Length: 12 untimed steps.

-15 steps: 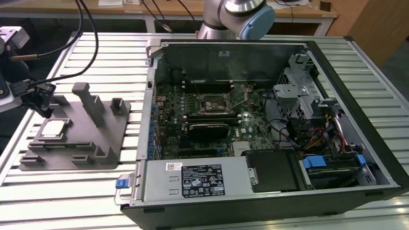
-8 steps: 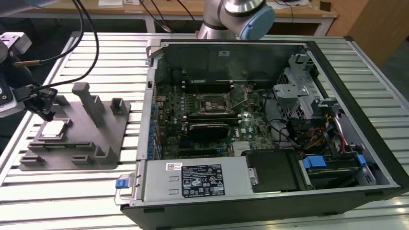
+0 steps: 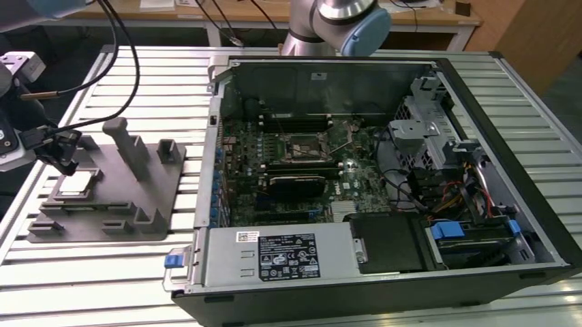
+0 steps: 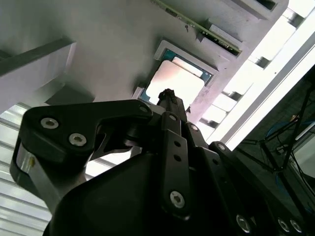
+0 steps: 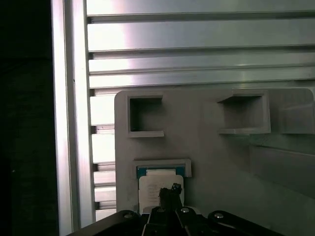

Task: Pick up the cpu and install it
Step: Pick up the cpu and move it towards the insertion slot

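The arm (image 3: 314, 13) was a silver tube with a pale blue cap (image 3: 369, 30) on its joint. Black cables (image 3: 136, 71) looped in thin lines to a white and grey housing (image 3: 16, 71) at the wrist. The gripper (image 3: 67, 167) was matte black. In the second wrist view its body was built of flat plates (image 4: 83, 130) with rounded corners. They were fastened by silver round-headed screws (image 4: 177, 199), and a narrow bar (image 4: 174, 147) with small holes tapered to a dark tip. In the first wrist view, silver screw heads dotted the black links.
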Motion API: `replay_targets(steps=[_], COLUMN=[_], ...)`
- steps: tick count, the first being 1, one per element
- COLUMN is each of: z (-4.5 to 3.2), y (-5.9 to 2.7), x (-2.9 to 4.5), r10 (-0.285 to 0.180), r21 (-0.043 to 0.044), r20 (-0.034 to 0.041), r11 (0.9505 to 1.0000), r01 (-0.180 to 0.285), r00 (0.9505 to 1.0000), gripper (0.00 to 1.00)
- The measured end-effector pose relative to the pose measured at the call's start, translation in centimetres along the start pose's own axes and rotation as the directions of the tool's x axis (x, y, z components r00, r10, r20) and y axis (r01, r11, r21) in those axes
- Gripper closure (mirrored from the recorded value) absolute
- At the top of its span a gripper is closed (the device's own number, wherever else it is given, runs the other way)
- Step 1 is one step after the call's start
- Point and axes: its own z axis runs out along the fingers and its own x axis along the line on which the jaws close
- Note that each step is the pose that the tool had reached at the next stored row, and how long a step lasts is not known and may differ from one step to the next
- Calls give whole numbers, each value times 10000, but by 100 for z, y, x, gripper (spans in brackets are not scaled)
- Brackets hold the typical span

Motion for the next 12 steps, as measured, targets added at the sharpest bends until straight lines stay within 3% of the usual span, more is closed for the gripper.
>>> replay_targets(steps=[12], z=[140], y=[-24], x=[12], r10=[-40], r21=[2], r20=[-33], r11=[10000], r01=[40], r00=[10000], gripper=[89])
